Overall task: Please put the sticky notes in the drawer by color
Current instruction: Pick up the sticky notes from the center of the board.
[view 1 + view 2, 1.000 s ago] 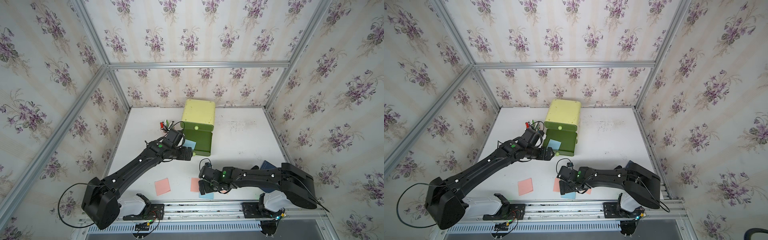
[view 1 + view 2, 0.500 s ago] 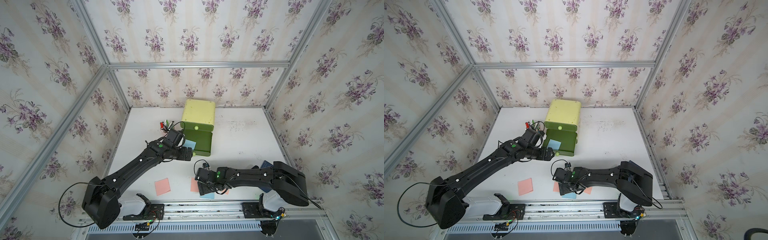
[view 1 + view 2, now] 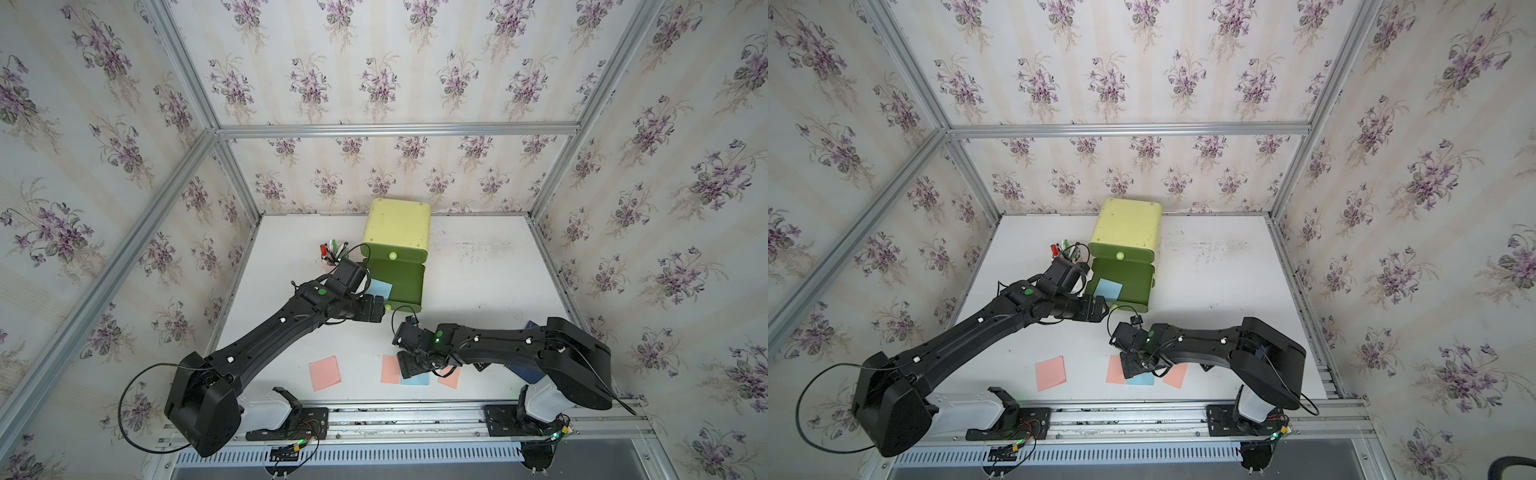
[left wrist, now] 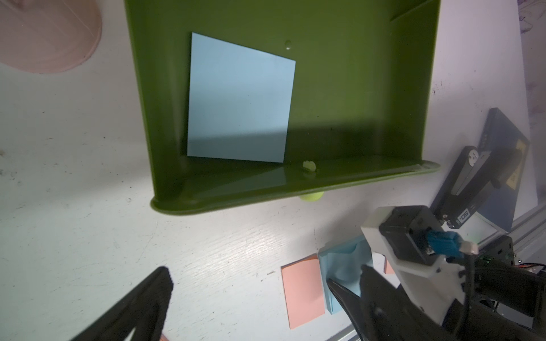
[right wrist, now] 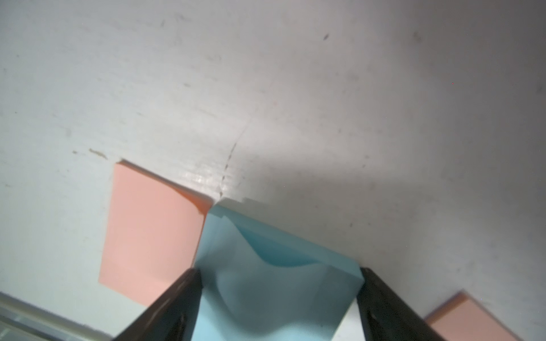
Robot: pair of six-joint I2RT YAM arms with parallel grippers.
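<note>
My right jaws squeeze the blue note (image 5: 274,280) at both edges, buckling it for lifting, perhaps one sheet only; left jaws stand wide open, empty, beside the open drawer (image 4: 354,88).

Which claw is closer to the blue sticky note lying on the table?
Right. The right claw is down on the blue sticky note, pinching its edges; the left claw is away by the front of the open drawer.

Pen cup (image 3: 333,255), dark blue book (image 4: 502,130)
</note>
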